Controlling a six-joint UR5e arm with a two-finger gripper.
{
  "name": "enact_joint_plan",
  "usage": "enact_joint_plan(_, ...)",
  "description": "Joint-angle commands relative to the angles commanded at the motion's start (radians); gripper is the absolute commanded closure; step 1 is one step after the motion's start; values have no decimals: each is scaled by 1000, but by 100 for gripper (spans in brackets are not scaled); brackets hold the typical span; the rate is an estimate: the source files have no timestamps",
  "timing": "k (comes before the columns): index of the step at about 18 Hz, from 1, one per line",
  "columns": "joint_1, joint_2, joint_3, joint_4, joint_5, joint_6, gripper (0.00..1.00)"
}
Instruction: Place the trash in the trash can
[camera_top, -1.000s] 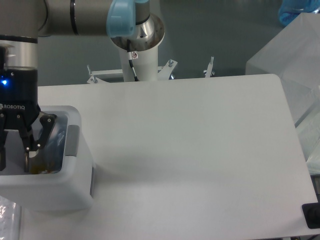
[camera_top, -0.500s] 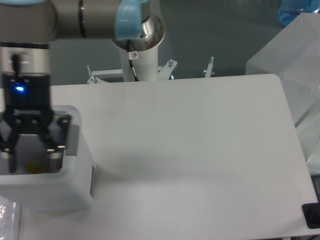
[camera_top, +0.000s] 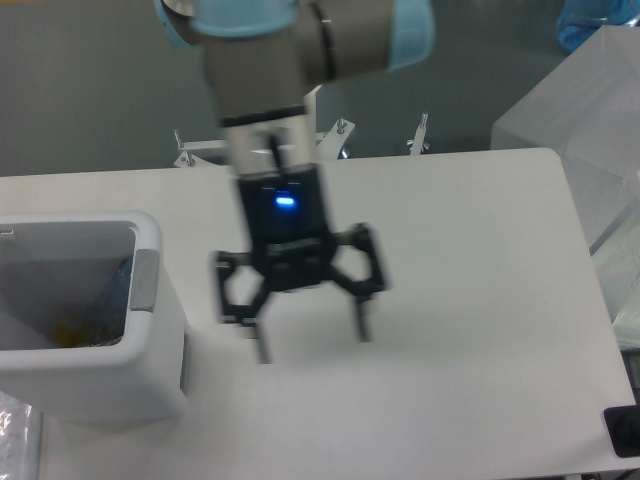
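The trash can, a white bin with a grey side panel, stands at the table's left edge. Inside it, against the right wall, lies a clear crumpled plastic shape with a bluish patch, which looks like the trash. Orange scraps lie on the bin's floor. My gripper hangs over the middle of the table, well right of the bin and blurred by motion. It is open, its fingers spread wide with nothing between them.
The arm's white base stands behind the table's far edge. Clear plastic boxes sit at the right. A crinkled plastic bag lies at the front left corner, a black object at the front right.
The gripper has left the bin and swung right to the middle of the table, opening wider. The bin's inside now shows fully.
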Motion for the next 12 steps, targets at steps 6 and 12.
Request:
enact_joint_plan(6,66,70,-104,-74,118,397,0)
enact_joint_plan(12,172,166,-204,-77,71,518,0)
